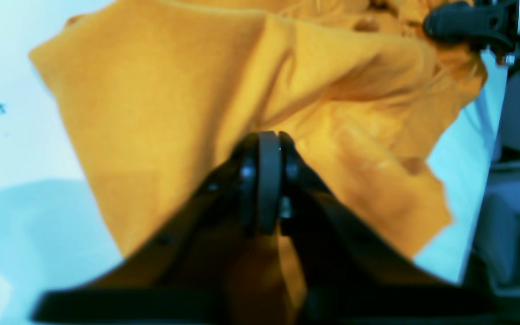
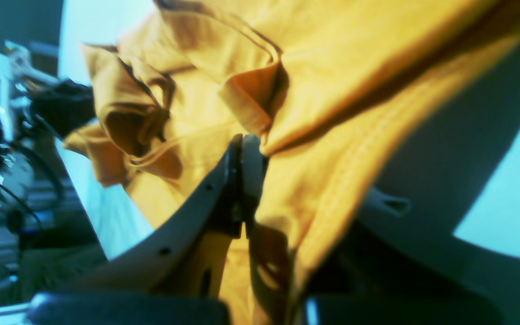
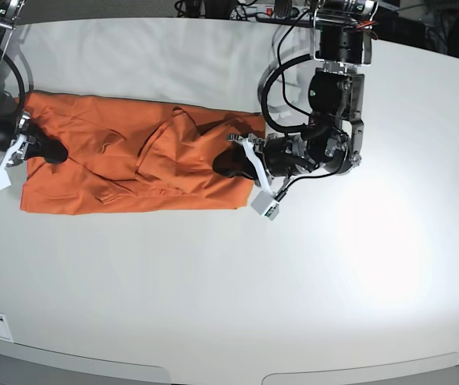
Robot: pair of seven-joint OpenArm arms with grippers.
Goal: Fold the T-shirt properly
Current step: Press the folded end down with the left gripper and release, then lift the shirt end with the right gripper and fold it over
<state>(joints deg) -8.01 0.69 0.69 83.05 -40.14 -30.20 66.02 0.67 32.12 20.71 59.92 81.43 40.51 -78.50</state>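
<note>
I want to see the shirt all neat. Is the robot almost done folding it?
Not yet. The T-shirt already hangs as a long band above the table, so it looks folded lengthwise, though it is still rumpled. The left gripper and the right gripper are each pinching one end. Folding it shorter and smoothing it remain.

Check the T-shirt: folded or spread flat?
Partly folded: the T-shirt hangs as a long band above the table, layers overlapping and rumpled mid-way.

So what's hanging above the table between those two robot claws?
Only the rumpled orange T-shirt stretches between the left gripper and right gripper, as the base view shows.
</note>
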